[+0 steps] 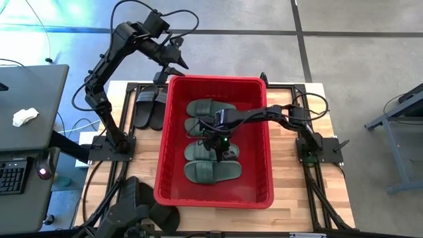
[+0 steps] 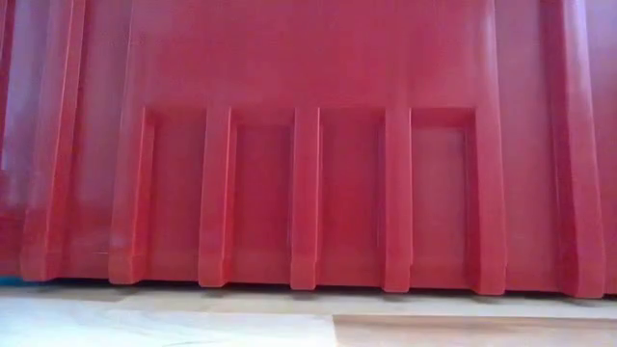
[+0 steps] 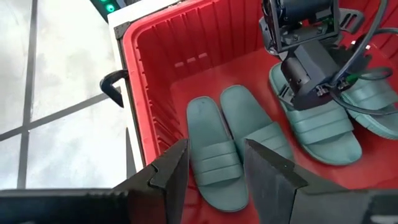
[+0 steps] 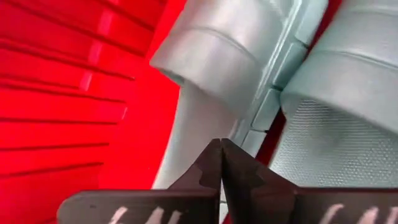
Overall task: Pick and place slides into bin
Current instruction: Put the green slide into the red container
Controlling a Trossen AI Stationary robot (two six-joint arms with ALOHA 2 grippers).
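Note:
The red bin (image 1: pixel 218 79) stands mid-table; its ribbed wall (image 2: pixel 308 145) fills the low view. Several dark green slides (image 1: pixel 210 152) lie flat on its floor, soles down, side by side. Two black slides (image 1: pixel 150 106) lie on the table left of the bin. My left gripper (image 1: pixel 177 63) hangs open above the bin's far left corner, with nothing between its fingers (image 3: pixel 177 165); below them lies a green pair (image 3: pixel 239 134). My right gripper (image 1: pixel 218 149) reaches down into the bin, shut, its tips (image 4: pixel 221 146) over the seam between two green slides (image 4: pixel 211 56). My right gripper slants down from the table's right side, with its shut tips at the inner edge of a green slide's footbed (image 4: pixel 199 118). Whether they touch it I cannot tell. Nothing is between the fingers.
Dark objects (image 1: pixel 142 201) lie at the table's near left corner. A dark desk (image 1: pixel 30 99) with a keyboard and a white crumpled cloth (image 1: pixel 25 117) stands left of the table. Bare wood (image 1: pixel 297 192) shows right of the bin.

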